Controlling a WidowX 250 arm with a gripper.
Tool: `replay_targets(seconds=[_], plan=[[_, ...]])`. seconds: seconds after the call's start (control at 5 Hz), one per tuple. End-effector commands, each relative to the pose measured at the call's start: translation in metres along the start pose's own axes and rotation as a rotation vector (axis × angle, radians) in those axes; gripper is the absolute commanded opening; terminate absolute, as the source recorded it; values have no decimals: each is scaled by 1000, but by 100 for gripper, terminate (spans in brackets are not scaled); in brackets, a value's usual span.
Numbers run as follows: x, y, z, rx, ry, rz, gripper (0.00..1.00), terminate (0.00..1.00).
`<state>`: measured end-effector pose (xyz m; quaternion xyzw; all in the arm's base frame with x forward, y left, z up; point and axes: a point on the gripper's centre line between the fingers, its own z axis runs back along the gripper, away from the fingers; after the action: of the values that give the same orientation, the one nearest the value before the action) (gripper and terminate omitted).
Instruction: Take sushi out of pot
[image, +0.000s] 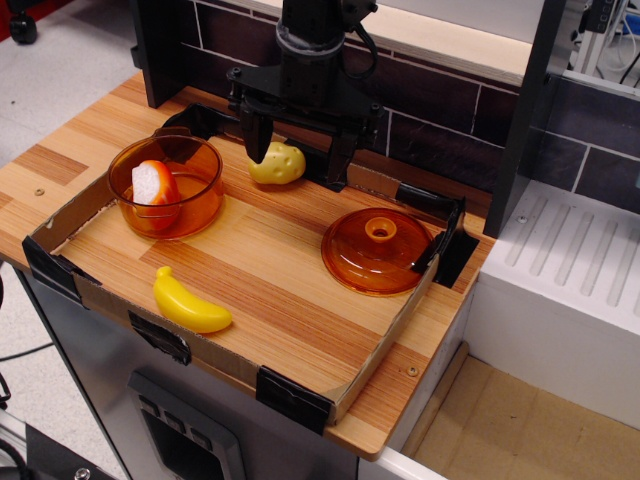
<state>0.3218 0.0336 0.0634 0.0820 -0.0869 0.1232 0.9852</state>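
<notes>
The small toy salmon nigiri sushi (155, 185), a white rice-like block with an orange striped top, stands propped inside the round transparent orange plastic pot (203, 196), leaning against the wall on the pot's left side with its long axis tilted close to upright. The pot sits at the left end of the shallow cardboard tray (392, 332) laid on the wooden table. The black gripper (298, 152) hangs over the back edge of the tray with its two fingers spread wide apart and nothing between them; a lumpy yellow toy potato (278, 165) lies just below and between them. From there the sushi lies off to the left and a little toward the front edge, well apart from the fingers, so I would judge the arm has to travel leftward over the pot's rim and come down from above, closing across the narrow width of the sushi. A yellow plastic banana (190, 302) lies near the front wall, and a domed orange lid with a knob (377, 250) rests at the right.
</notes>
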Motion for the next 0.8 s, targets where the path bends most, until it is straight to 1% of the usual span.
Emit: replay_targets(seconds=[0.0, 0.2, 0.4, 0.6], plan=[[0, 0, 0, 0, 0, 0, 100, 0], [5, 20, 15, -48, -79, 37, 100, 0], [6, 44, 24, -93, -107, 28, 100, 0], [3, 68, 25, -129, -117, 31, 100, 0]])
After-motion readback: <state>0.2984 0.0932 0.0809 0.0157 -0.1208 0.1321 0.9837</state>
